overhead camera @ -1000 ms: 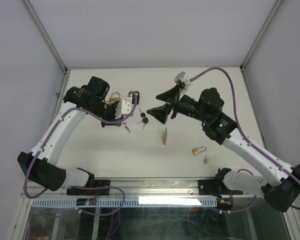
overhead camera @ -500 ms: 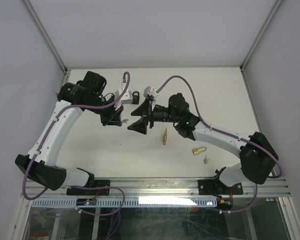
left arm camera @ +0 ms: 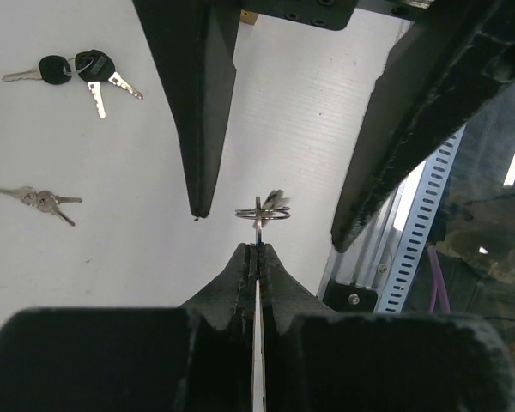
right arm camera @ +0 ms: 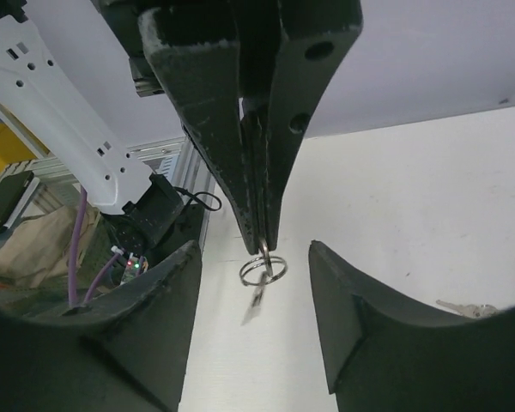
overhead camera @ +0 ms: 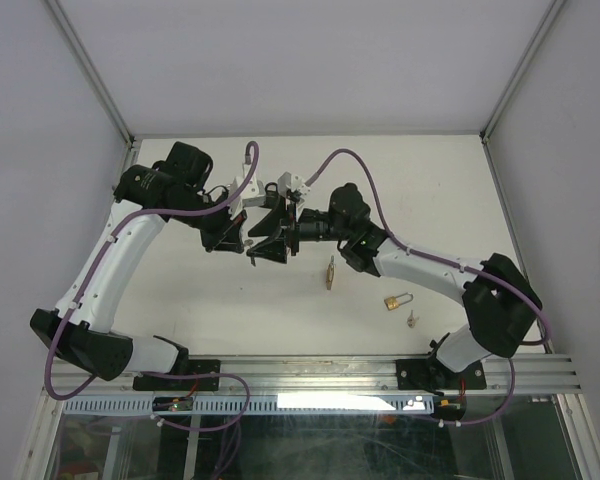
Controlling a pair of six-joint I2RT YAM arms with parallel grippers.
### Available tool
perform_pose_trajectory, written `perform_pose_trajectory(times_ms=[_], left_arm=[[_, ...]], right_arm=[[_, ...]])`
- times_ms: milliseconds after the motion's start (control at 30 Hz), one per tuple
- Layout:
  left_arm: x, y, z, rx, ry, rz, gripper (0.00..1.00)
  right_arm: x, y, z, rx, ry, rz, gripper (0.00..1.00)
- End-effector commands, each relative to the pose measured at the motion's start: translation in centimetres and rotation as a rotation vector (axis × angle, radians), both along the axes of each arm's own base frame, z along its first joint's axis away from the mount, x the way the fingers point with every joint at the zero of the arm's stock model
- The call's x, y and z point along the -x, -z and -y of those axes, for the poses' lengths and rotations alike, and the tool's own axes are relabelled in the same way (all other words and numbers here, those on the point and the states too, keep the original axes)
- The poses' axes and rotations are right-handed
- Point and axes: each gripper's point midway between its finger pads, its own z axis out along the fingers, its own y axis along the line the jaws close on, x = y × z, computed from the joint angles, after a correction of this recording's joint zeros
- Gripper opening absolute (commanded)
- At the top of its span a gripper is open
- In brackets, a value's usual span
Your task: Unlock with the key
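While left fingers (left arm camera: 232, 283) clamp key (left arm camera: 257, 326), right fingers (left arm camera: 197, 112) stand apart flanking its ring (left arm camera: 263, 213).

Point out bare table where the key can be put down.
Free: the table at its far right corner, behind the right arm; also the near strip between the left arm and the padlock. Crowded: centre-left, where left gripper and right gripper meet above loose keys.

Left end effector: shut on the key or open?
Shut: the left end effector pinches the key, its key ring dangling past the tips.
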Motion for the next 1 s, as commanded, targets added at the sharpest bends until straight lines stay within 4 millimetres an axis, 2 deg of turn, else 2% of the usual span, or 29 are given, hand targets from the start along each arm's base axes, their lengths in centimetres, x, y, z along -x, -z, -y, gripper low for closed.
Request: perform_pose_trajectory(times_ms=[0,33,200,300,367,400,433,467,767,900,967], left_arm=[[0.1,-1.9,0.9,0.056,0.009,0.021,0.00],[0.0,-2.0,0.9,0.056,0.008,0.025,0.00],[0.0,-1.9,1.1,0.063,0.014,0.018,0.00],[0.0,-1.9,1.1,0.064,0.016,0.017,0.00],[0.1,-1.9,1.1,0.065,0.019,0.019,0.00],[0.0,-1.8,1.1,0.063,0.020,0.017,0.00],[0.0,-1.8,1.1,0.065,0.020,0.016,0.00],[0.0,-1.8,1.1,0.066,0.020,0.014,0.00],[0.4,-1.9,1.3,0.081,0.036,0.017,0.00],[0.2,-1.9,1.7,0.099,0.033,-0.002,0.00],[0.4,-2.0,1.9,0.114,0.040,-0.015,0.15]], right_arm=[[0.2,-3.5,-0.9,-0.090,-0.052,0.080,0.49],[0.2,-3.4,-1.0,-0.082,-0.056,0.072,0.44],[0.4,-2.7,-1.0,-0.059,-0.066,0.057,0.35],[0.5,-2.7,-0.9,-0.050,-0.074,0.055,0.22],[0.5,-2.7,-0.9,-0.046,-0.074,0.051,0.22],[0.6,-2.8,-0.9,-0.046,-0.079,0.053,0.15],[0.7,-2.7,-0.9,-0.045,-0.086,0.051,0.03],[0.6,-2.8,-1.0,-0.046,-0.086,0.052,0.01],[1.2,-2.3,-0.3,0.004,-0.092,0.055,0.00],[1.2,-2.7,0.0,-0.002,-0.078,0.052,0.00],[1.1,-3.3,0.3,-0.018,-0.062,0.034,0.00]])
